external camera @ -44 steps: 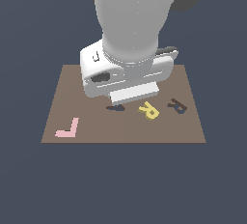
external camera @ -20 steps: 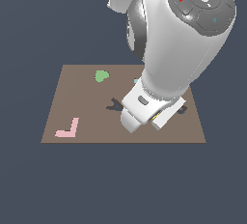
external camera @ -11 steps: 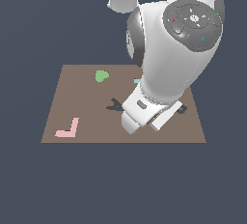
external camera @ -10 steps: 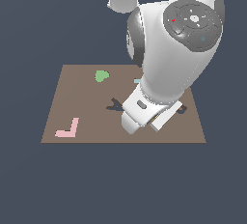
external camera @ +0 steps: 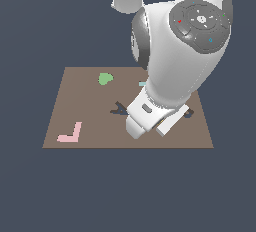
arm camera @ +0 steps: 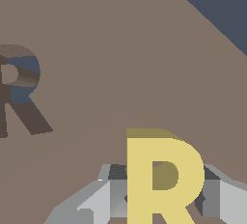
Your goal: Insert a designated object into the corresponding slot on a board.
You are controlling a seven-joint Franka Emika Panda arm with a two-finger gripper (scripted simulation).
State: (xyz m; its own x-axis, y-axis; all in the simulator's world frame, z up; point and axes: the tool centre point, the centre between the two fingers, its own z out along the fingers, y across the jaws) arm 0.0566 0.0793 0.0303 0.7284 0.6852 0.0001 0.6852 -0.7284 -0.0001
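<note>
Arm is barely shifting since before; gripper (arm camera: 164,203) is apparently clamping one yellow "R" (arm camera: 161,179), one R-shaped slot (arm camera: 19,90) lying apart

yellow R block (arm camera: 161,179), flat; dark R-shaped slot (arm camera: 19,90) apart, brown board (arm camera: 120,49)

In the exterior view the arm (external camera: 175,71) hides the yellow R; the wrist view crops the R-shaped recess (arm camera: 19,90).
</note>
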